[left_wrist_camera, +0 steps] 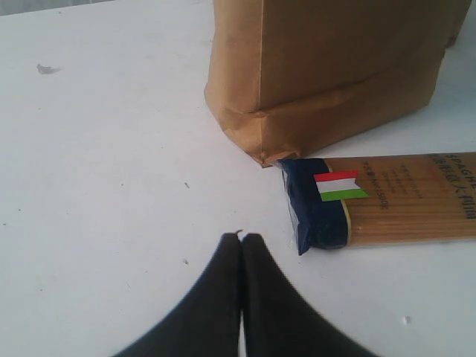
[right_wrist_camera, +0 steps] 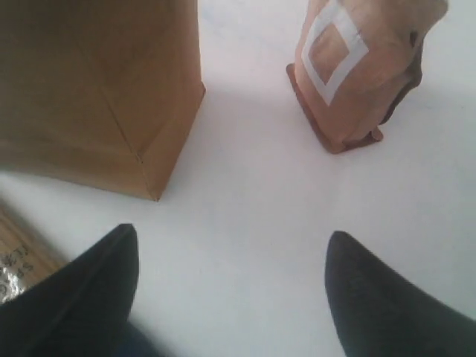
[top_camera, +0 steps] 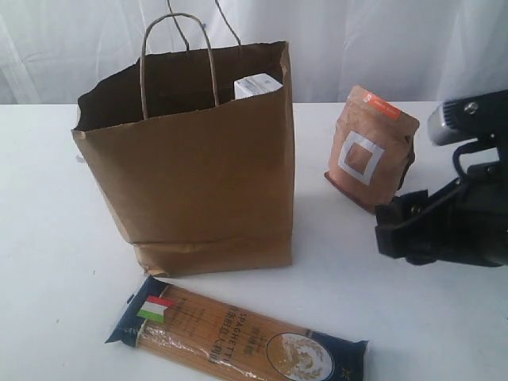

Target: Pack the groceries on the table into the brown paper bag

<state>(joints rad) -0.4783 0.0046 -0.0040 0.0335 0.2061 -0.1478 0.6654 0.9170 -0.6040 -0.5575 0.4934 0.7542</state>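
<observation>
Two packs are sitting outside the creased kraft bag [top_camera: 198,182] on the table [top_camera: 48,238]: glossy spaghetti [top_camera: 238,337] lying in front, edge cropped, crinkled pouch [top_camera: 369,147] standing beside. We are glimpsing only a carton [top_camera: 258,85] corner inside. Our left gripper [left_wrist_camera: 242,238] is pressing its fingers together; our right gripper [right_wrist_camera: 232,236] is holding them apart, empty.

Curtain behind, speck in front

A white curtain [top_camera: 381,48] is hanging in soft vertical folds across the whole background of the exterior view, looking bright and faintly bluish. In the left wrist view a small dark speck [left_wrist_camera: 46,68] is lying on its own, possibly a scrap or a stain; it is showing too small to tell.
</observation>
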